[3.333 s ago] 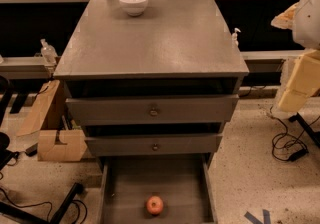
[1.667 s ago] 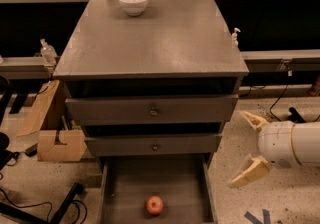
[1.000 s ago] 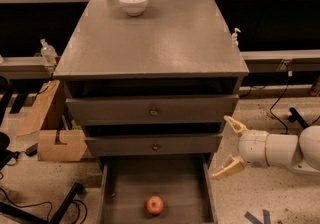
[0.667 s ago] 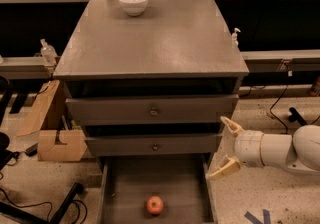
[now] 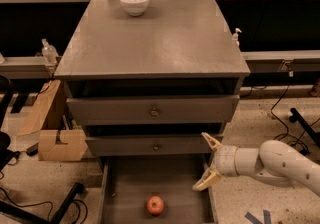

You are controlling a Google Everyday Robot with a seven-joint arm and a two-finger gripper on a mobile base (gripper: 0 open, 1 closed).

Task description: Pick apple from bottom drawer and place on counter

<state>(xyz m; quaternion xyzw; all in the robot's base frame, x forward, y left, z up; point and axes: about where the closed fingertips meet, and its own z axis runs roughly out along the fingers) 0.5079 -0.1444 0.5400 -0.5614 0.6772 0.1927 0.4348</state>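
Small round red-orange apple (image 5: 155, 205) sits on floor of bottom drawer (image 5: 104, 190), the lowest grey metal tray, pulled open at bottom centre of frame. Apple is near the drawer's front middle, touching nothing else, nothing else in the tray.

White robot arm (image 5: 272, 162) comes in from lower right. Its two-finger gripper (image 5: 199, 161) with cream-coloured fingers (image 5: 211, 141) hangs over the drawer's right edge, just below the middle drawer front. Jaws spread wide, holding nothing. Gripper is up and right of the apple, apart from it, no contact.

Above: two wider grey metal drawers with round knobs, upper one (image 5: 152, 110) and middle one (image 5: 154, 145), both slightly out.

Broad flat grey metal counter (image 5: 155, 43) fills upper centre of frame. White ceramic bowl (image 5: 134, 2) stands upright at its far edge, left of centre.

Brown cardboard box (image 5: 54, 138) on floor at left of cabinet. Clear bottle (image 5: 48, 52) on ledge at left, small pump bottle (image 5: 235, 35) at the counter's right edge.
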